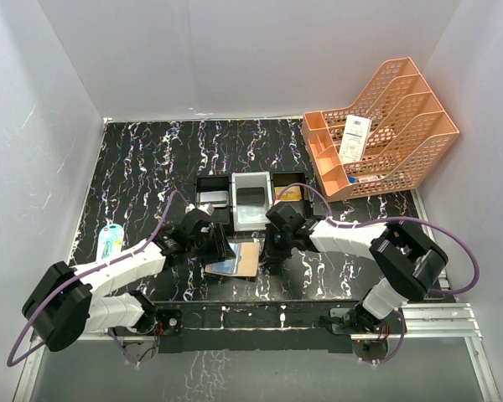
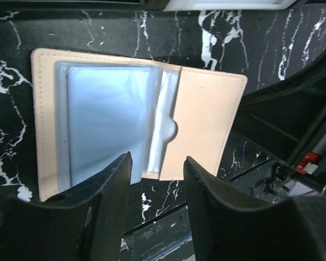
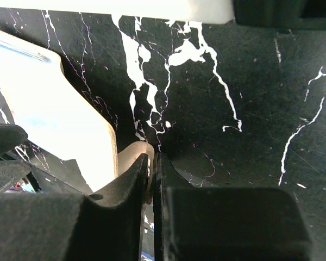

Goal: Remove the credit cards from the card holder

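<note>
Left gripper hovers with jaws apart over the near edge of the card holder, which lies open on the desk. It straddles the bluish sleeve, likely lining up to pinch out a card. Right gripper has jaws together, apparently clamped on the holder's tan edge to pin it open. Farther back, the tray holds a silvery card and a gold card; task looks partly done.

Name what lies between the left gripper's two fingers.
The left wrist view shows the open card holder's lower edge, with pale bluish sleeves, between the fingers of the left gripper; bare table just below.
</note>
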Tool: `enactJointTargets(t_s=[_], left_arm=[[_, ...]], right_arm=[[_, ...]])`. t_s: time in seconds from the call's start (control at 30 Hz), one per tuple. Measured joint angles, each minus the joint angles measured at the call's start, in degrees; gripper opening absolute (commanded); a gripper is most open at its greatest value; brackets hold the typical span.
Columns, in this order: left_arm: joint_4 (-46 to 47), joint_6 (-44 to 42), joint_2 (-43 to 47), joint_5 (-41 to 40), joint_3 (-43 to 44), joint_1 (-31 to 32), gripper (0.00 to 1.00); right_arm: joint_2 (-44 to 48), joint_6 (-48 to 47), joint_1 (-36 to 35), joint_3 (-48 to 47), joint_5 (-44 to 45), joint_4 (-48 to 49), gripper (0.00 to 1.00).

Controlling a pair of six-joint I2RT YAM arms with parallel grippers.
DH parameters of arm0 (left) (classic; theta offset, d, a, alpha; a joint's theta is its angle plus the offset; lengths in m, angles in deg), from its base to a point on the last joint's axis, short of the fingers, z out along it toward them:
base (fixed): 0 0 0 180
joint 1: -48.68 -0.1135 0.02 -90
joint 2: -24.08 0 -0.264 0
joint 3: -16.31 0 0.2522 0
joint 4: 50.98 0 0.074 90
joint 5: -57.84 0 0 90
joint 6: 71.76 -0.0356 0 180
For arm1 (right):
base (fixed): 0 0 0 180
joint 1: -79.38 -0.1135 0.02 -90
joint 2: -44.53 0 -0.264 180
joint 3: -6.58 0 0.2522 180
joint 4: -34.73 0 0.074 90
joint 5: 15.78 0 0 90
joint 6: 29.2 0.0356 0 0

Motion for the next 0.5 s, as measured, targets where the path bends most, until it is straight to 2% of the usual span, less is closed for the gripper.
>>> enactJointTargets(t_s=[0.2, 0.37, 0.5], left_arm=[[0.0, 0.0, 0.5, 0.4, 0.0, 0.0, 0.47], [-6.4, -0.1, 3.9, -4.3, 1.8, 0.0, 0.51], [-10.4, 0.1, 7.1, -8.3, 2.9, 0.0, 0.52]], right_arm=[[0.0, 0.0, 0.0, 0.0, -0.2, 0.1, 0.13], [0.0, -0.3, 0.0, -1.0, 0.7, -1.2, 0.32], [1.2, -1.1, 0.0, -3.3, 3.9, -5.9, 0.42]])
